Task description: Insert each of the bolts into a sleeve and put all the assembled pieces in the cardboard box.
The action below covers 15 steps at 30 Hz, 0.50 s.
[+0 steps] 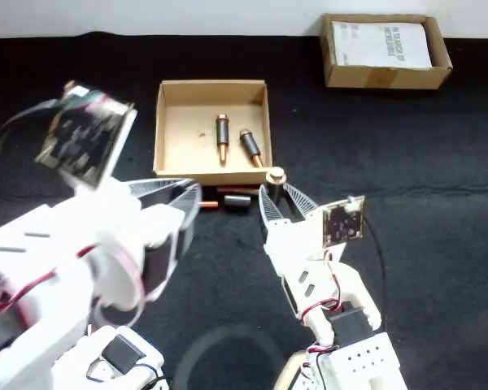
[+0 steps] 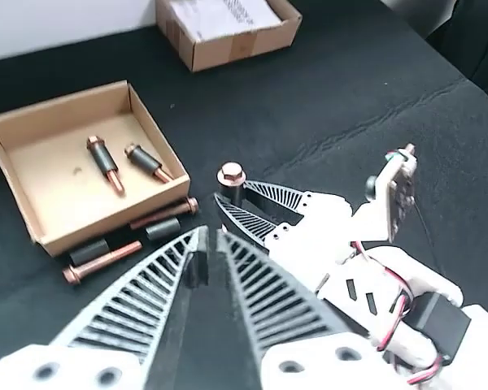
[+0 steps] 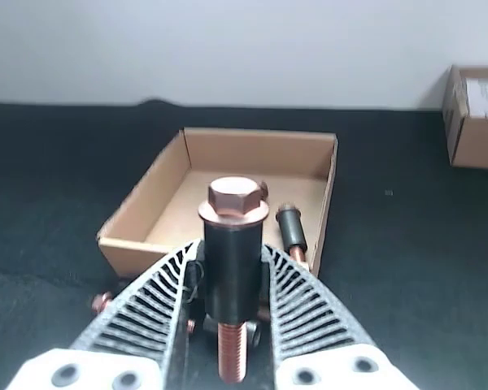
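Sitting upright in right gripper [image 3: 230, 252], sleeved bolt [image 3: 230, 284]

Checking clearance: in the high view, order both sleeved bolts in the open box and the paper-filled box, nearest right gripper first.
1. Right-hand sleeved bolt, in the open box.
2. Left-hand sleeved bolt, beside it.
3. Paper-filled box, far back right.

1. Three assembled pieces [image 1: 222, 138] [image 1: 251, 147] [image 3: 230, 260]: two inside the cardboard box [image 1: 187, 130], one raised by its front corner.
2. Two loose bolts [image 2: 106, 260] [image 2: 167, 212] before its front wall.
3. Two loose sleeves [image 2: 89, 252] [image 2: 163, 230] (black) beside them.
4. One second box [image 1: 386, 77] beyond it.
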Each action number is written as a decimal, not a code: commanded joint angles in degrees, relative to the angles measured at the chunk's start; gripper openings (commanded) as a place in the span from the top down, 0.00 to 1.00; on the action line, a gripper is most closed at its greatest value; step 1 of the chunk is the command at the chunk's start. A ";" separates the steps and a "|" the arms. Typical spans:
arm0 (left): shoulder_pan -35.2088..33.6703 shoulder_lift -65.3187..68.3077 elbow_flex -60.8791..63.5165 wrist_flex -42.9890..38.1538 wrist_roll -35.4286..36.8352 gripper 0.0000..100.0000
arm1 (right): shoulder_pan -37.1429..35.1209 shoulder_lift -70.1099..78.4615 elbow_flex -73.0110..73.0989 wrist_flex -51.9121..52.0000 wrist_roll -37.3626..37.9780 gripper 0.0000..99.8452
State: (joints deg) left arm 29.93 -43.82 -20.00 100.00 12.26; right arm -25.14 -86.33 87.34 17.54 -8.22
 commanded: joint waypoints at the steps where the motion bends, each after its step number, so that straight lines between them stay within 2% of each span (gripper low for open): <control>1: -1.27 -5.67 2.33 0.35 -3.43 0.98 | 0.57 -0.48 -10.24 8.84 -0.53 0.99; 6: -13.32 -16.92 18.15 0.18 -3.69 0.98 | 0.40 0.48 -19.82 16.04 -0.18 0.99; 10: -23.25 -27.03 34.59 -0.18 -3.96 0.98 | 0.31 9.10 -30.11 20.35 -0.18 0.99; 15: -31.60 -40.48 53.23 -8.44 -10.02 0.98 | 0.40 25.80 -47.08 25.45 -0.18 0.99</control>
State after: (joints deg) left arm 2.59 -77.58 23.69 96.57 4.62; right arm -25.14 -68.92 52.70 41.27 -8.22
